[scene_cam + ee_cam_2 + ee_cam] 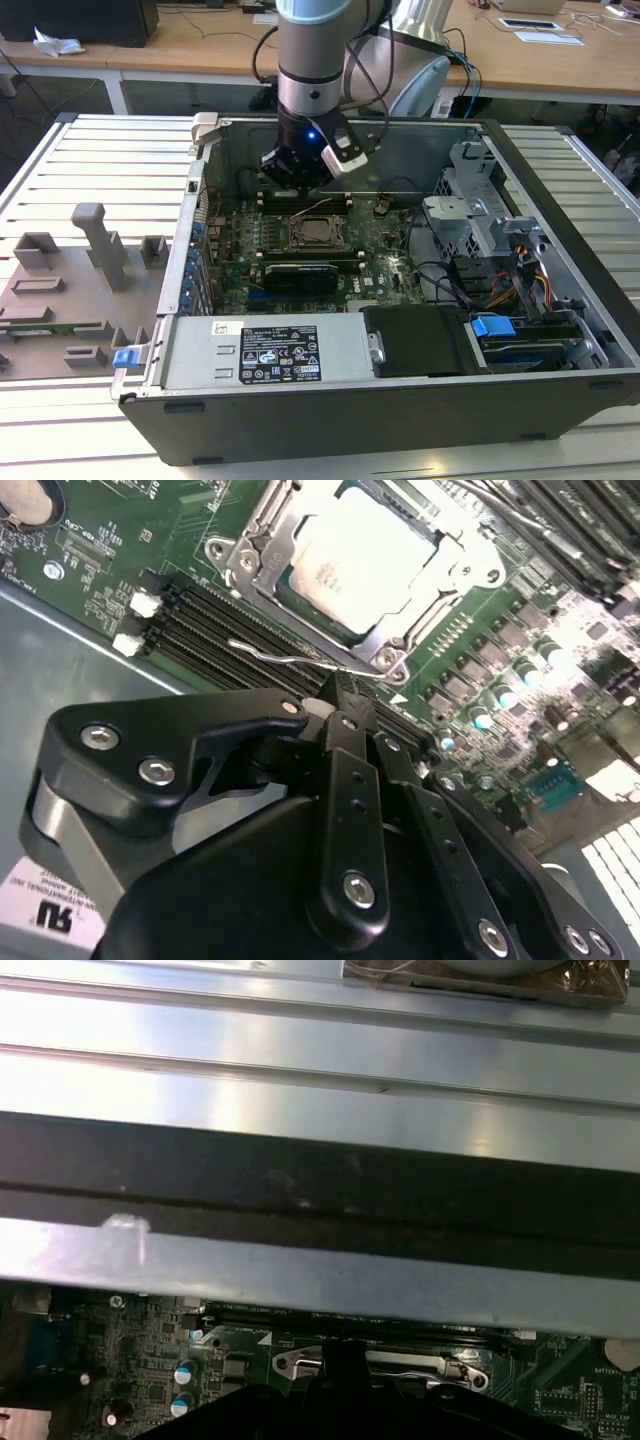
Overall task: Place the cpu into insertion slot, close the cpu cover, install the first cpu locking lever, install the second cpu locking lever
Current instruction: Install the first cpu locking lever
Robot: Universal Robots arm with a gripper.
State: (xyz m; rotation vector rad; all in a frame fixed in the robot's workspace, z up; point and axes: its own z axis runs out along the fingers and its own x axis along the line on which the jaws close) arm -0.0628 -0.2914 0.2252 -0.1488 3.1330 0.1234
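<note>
The cpu (365, 555) lies with its dull silver top up in the insertion slot (318, 246) on the green motherboard (385, 255). The silver cpu cover (262, 558) is folded down around it, and the chip shows through its window. A thin wire locking lever (280, 657) runs along the cover's edge beside the memory slots and stands slightly off the board. My gripper (340, 692) is shut, its black fingertips together and close to the middle of that lever. In the exterior view the gripper (303, 186) hangs inside the case, just behind the cpu (318, 232).
Black memory slots (215, 615) lie right under the fingers. The case's metal wall (320, 1170) stands close behind the wrist. A long black card (300, 275), the power supply (270, 350), a drive cage (480, 220) and cables crowd the case. Grey fixtures (90, 250) sit outside on the exterior view's left.
</note>
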